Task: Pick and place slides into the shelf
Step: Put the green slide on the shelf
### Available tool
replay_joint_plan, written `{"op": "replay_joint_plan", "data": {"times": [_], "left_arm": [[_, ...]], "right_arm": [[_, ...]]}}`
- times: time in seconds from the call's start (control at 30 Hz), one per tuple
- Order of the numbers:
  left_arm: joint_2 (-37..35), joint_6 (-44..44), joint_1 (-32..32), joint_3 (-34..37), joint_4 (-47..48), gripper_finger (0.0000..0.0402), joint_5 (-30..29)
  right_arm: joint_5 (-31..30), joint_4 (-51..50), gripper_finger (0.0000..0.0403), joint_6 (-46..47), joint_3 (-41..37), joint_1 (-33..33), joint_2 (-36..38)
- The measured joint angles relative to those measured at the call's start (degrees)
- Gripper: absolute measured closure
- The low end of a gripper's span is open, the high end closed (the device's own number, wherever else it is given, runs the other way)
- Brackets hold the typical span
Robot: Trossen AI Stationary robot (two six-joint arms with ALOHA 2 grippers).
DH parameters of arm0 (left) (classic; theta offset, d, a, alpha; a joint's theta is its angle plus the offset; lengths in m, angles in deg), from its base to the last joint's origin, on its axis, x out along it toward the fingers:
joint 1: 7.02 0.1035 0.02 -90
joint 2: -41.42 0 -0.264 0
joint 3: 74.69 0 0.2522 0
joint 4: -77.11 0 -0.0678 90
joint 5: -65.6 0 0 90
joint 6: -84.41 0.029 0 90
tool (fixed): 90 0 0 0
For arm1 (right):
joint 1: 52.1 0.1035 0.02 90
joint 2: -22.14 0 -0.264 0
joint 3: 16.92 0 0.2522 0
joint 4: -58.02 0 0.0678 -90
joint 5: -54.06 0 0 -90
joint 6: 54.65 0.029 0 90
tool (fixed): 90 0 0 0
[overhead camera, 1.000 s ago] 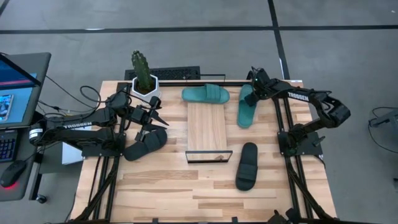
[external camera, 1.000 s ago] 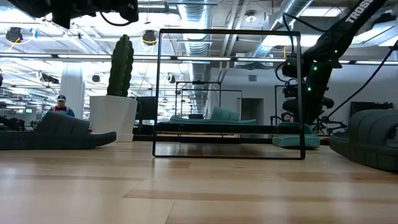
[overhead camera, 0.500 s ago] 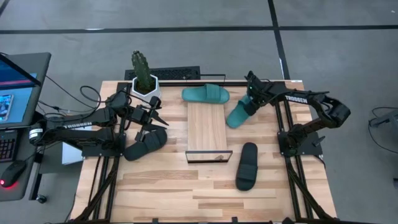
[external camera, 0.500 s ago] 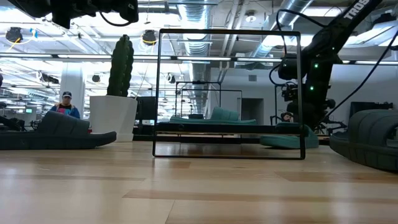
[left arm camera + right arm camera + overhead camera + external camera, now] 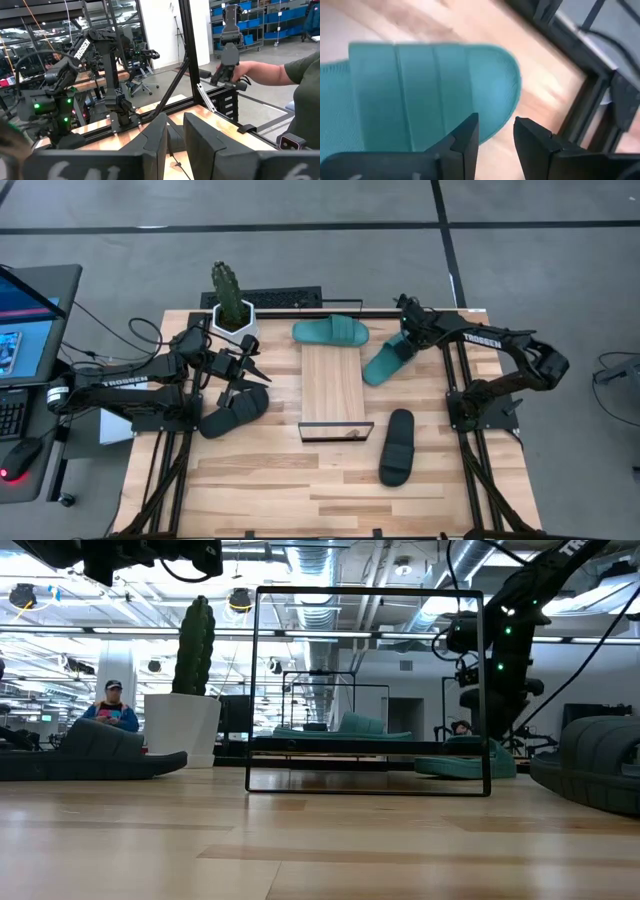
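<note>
Right of the shelf [image 5: 332, 385]: teal slide [image 5: 387, 360], swung diagonal since earlier; right gripper [image 5: 408, 315] narrowly parted above its end, holding nothing. Left gripper [image 5: 248, 370] idle, slightly parted, over black slide [image 5: 232, 410].

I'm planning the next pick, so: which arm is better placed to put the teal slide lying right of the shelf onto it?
The right. Its hand is already at that teal slide, just beside the shelf. The left hand sits across the shelf, over a black slide.
</note>
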Motion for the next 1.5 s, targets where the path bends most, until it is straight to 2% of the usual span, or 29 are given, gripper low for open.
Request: {"op": "replay_joint_plan", "data": {"times": [0.3,0.5,0.67,1.13,1.5], "left_arm": [[0.00,0.00,-0.02,0.00,0.00,0.0346,0.02],[-0.02,0.00,-0.02,0.00,0.00,0.0346,0.02],[-0.02,0.00,-0.02,0.00,0.00,0.0346,0.02],[-0.02,0.00,-0.01,0.00,0.02,0.0346,0.02],[-0.02,-0.02,-0.02,0.00,0.02,0.0346,0.02]], "right_arm": [[1.10,0.63,0.0290,-3.13,1.00,-7.36,-1.43],[8.71,3.68,0.0288,-5.97,1.00,-12.41,-4.21],[14.16,4.66,0.0279,-7.63,1.73,-13.49,-5.54],[13.67,5.07,0.0232,-7.28,3.62,-14.10,-6.36],[13.61,5.02,0.0248,-8.16,3.62,-14.08,-6.34]]}}
